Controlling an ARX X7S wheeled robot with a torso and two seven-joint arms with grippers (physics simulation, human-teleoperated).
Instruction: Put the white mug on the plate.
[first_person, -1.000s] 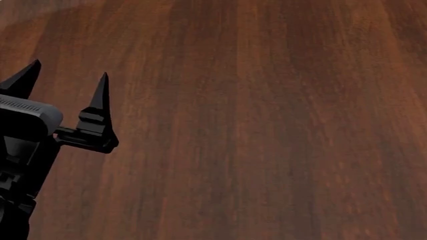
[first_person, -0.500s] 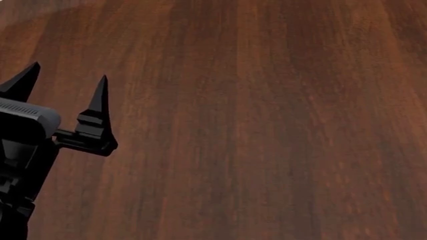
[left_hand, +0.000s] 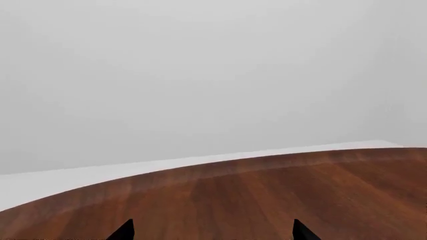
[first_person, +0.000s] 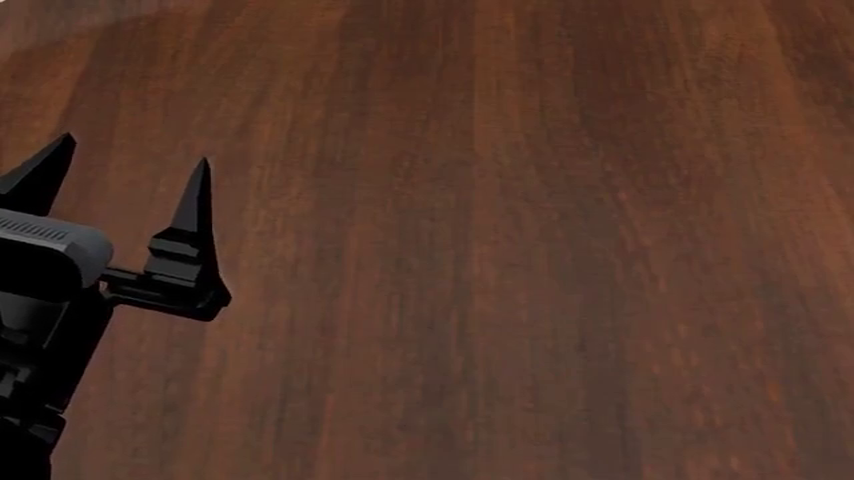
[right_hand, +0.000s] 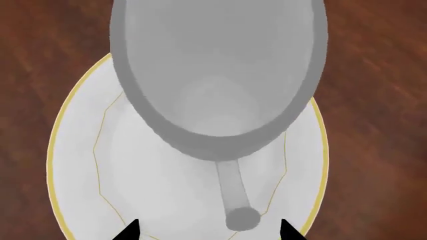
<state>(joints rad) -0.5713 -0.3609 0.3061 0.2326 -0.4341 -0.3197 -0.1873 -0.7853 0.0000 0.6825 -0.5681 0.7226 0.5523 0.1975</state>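
Across the last second our left gripper (first_person: 120, 170) has sunk a little in the head view, its two pointed fingertips (first_person: 198, 185) sitting slightly lower against the wooden table (first_person: 534, 250) than they did before. The grey housing behind them has dropped by the same small amount and drifted a touch toward the view's left edge. The spread between the fingers looks unchanged.

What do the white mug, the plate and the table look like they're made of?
White mug: plain matte white, likely ceramic; no gloss or marks. Plate: smooth white, thin golden-yellow rim line, probably glazed ceramic. Table: dark reddish-brown streaked grain, looks like polished wood or veneer. Being renders, these are guesses.
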